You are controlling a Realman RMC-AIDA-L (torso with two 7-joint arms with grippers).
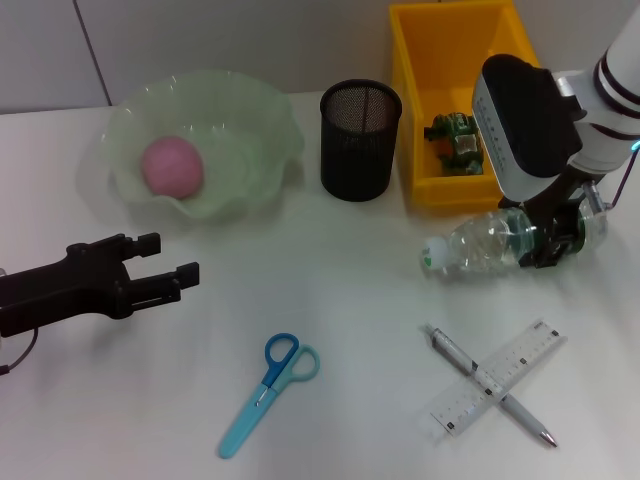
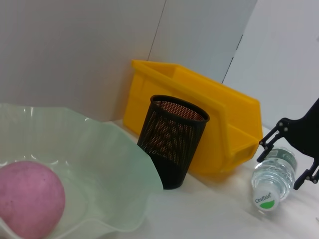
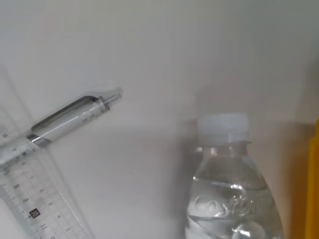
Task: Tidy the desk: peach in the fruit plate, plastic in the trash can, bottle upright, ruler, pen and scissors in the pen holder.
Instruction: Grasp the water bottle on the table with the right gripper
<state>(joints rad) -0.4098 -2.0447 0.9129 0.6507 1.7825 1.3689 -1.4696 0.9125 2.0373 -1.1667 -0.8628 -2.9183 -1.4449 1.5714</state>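
The right hand [image 1: 553, 232] is down over the base end of the clear bottle [image 1: 485, 243], its fingers either side of it, though whether they pinch it or merely flank it I cannot tell; the bottle lies on its side on the white tabletop [image 1: 350, 300], just in front of the yellow bin [image 1: 412, 120], cap toward the middle. The left hand [image 1: 165, 270] hovers spread and empty in front of the green fruit plate [image 1: 245, 130], which holds the pink peach [image 1: 172, 166]. The black mesh pen holder [image 1: 360, 140] stands beside the bin, the blue scissors [image 1: 268, 392] lie near the front, and the pen [image 1: 488, 384] lies crossed with the clear ruler [image 1: 520, 362].
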